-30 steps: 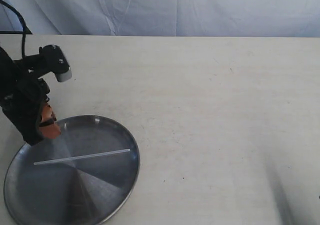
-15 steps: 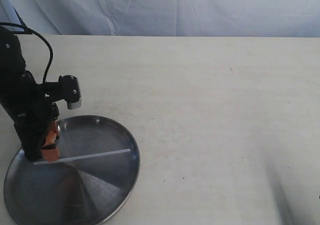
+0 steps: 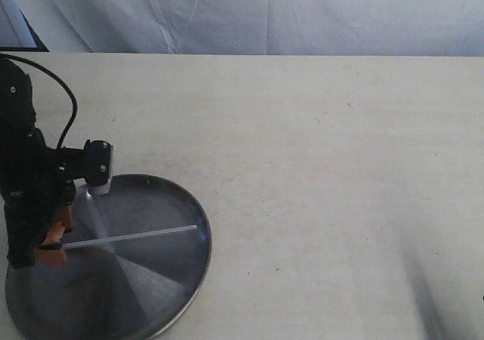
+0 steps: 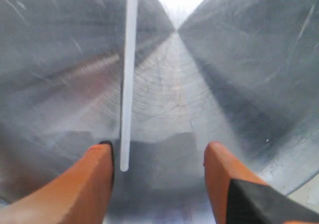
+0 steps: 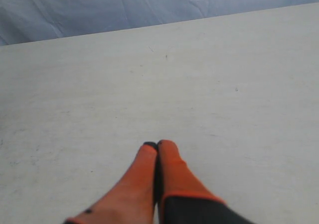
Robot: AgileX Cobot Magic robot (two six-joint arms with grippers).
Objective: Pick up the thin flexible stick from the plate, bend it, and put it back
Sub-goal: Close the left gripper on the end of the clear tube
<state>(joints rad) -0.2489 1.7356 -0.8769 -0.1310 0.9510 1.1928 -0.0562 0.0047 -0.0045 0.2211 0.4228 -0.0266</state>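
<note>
Now lowered, the left gripper (image 4: 158, 150) gapes around one end of the stick (image 4: 128, 74)

Looks like a lab test bench: plain pale tabletop (image 3: 318, 166) backed by draped whitish cloth (image 3: 265, 15).

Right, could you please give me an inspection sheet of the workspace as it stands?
Surface: pale table, a few faint specks.
Job's things: thin stick lying straight on the steel plate.
Clutter: nothing seen.
Grippers: left gripper low over the plate, jaws open, stick's end between them; right gripper jaws shut, empty, over bare table.
Cables: black cable looping over the left arm.
Surroundings: wrinkled pale cloth behind the table.
</note>
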